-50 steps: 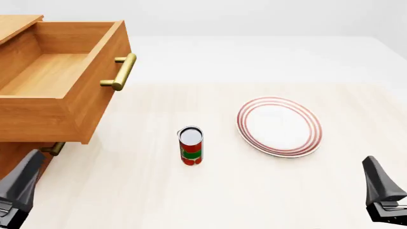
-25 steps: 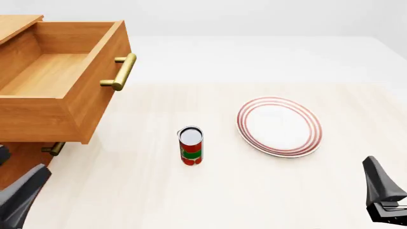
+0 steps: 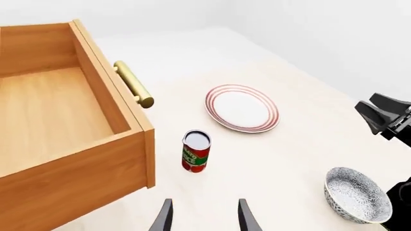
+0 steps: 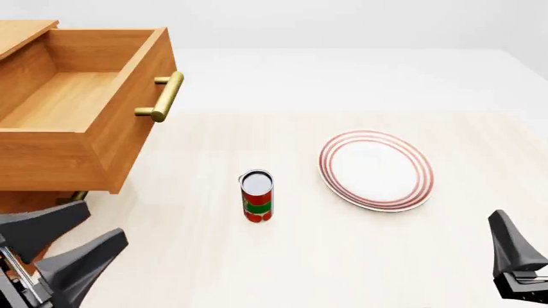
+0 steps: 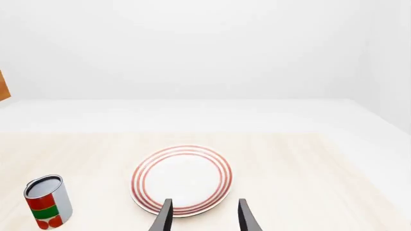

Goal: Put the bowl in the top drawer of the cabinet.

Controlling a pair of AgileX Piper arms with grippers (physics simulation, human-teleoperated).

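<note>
The bowl, white with blue-grey speckles, shows only in the left wrist view, upright on the table beside a dark part of the right arm; it is out of the front view. The top drawer of the cabinet stands pulled out and empty, its brass handle facing the table. My left gripper is open and empty just in front of the cabinet's lower part, fingers apart. My right gripper is open and empty near the table's front right.
A red-and-green can stands upright mid-table. A flat white plate with red rings lies to its right. The lower drawer's small brass handle peeks out under the open drawer, close to my left gripper.
My left gripper has risen and swung into the front view at the lower left, both fingers now showing. The right gripper, can, plate and drawer have not moved.
</note>
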